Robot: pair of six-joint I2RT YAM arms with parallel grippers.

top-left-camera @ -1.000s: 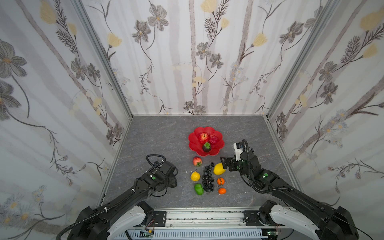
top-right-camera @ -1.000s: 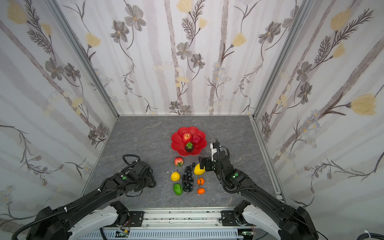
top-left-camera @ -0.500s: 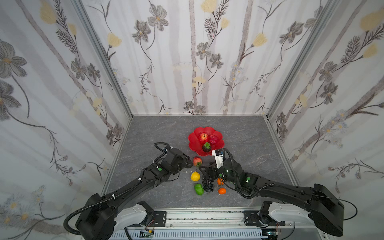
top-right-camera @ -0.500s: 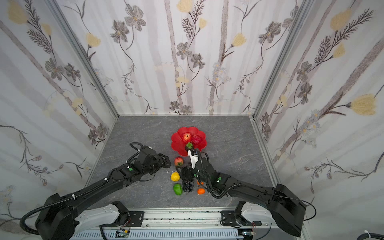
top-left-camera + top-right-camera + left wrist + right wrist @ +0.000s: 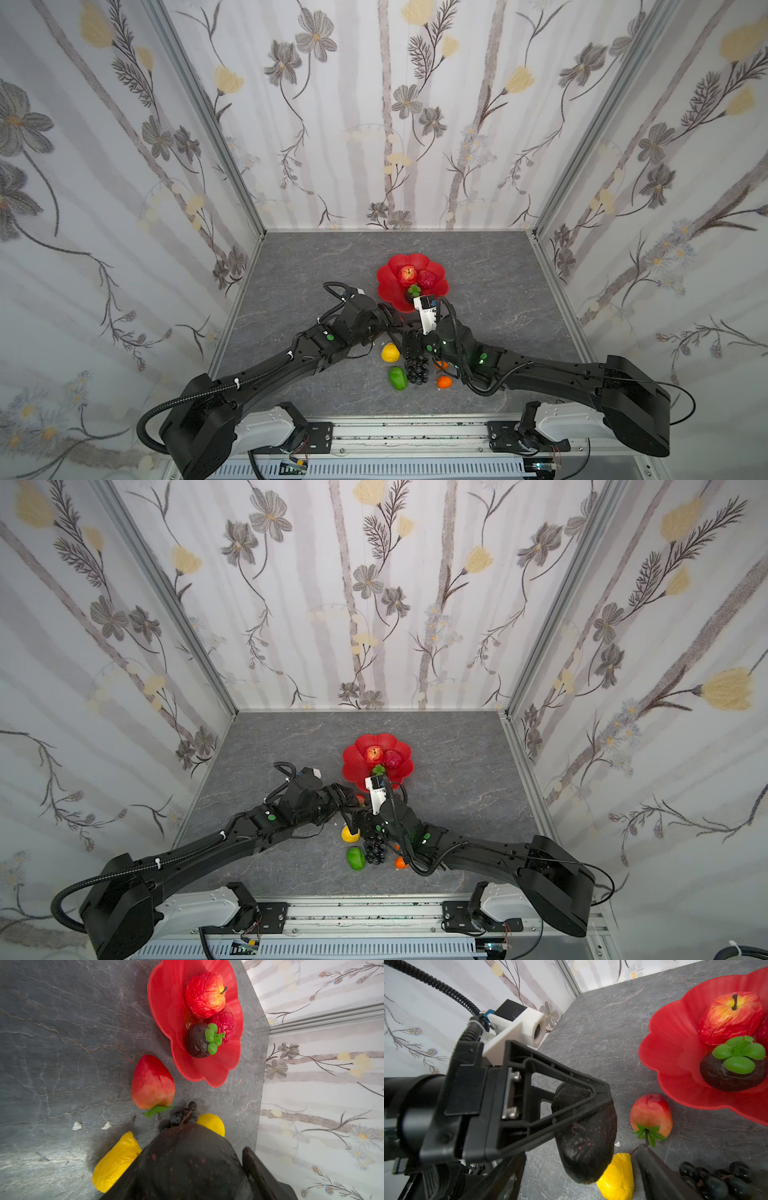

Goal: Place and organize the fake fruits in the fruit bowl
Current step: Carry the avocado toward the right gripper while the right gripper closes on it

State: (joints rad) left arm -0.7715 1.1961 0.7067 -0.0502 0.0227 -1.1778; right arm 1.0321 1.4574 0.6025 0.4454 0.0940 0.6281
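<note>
Right wrist view: left tool (image 5: 581,1118) clamped on dark speckled fruit (image 5: 587,1147), held off the tabletop (image 5: 602,1022) near the yellow pear (image 5: 616,1176). Both top views hide this grip. Right tool (image 5: 358,823) wide, fingers (image 5: 658,1172) either side of the held fruit, contact unclear. Fruit bowl (image 5: 166,1001) holds apple (image 5: 204,994), mangosteen (image 5: 197,1043), dark red fruit (image 5: 227,1022). Red-orange fruit (image 5: 152,1082) just beside its rim. Only the top views show green fruit (image 5: 397,378) and two orange pieces (image 5: 444,381) by the grape bunch (image 5: 417,370).

Apple (image 5: 204,994), mangosteen (image 5: 196,1043) and berry (image 5: 227,1020) are sitting in the red bowl (image 5: 166,1001); a dark fruit (image 5: 585,1147) is being held near the loose grapes (image 5: 417,368).
</note>
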